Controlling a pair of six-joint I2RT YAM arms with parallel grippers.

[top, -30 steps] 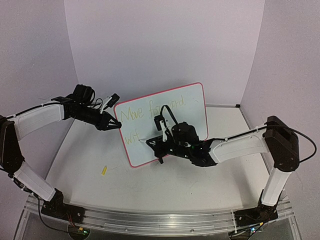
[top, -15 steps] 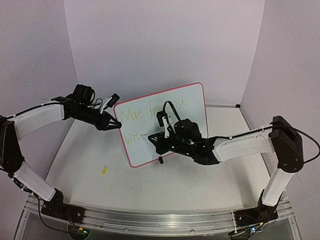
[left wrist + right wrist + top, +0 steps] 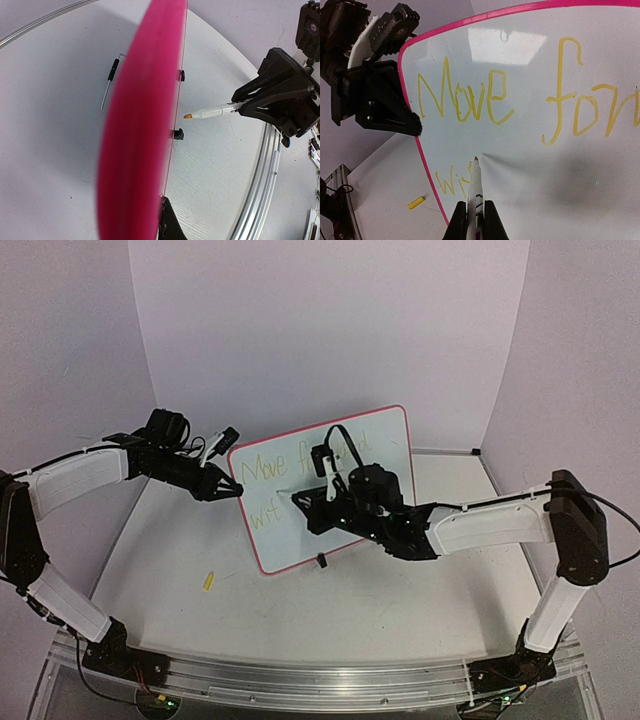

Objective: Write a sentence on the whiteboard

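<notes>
The whiteboard [image 3: 270, 545] stood at the centre of the top view, with the left claw [image 3: 232, 490] clamped on its left rim. The right wrist view showed what the top view hid: the right claw [image 3: 475, 220] closed around a marker [image 3: 474, 187], its tip below "Move" in the sentence [image 3: 470, 102].

The right gripper [image 3: 474, 222] has risen from low in front of the whiteboard [image 3: 530, 165] to its middle height, carrying the marker [image 3: 475, 185] up. The tip now stands just off the board face, above the lower line of the sentence [image 3: 560, 97].
</notes>
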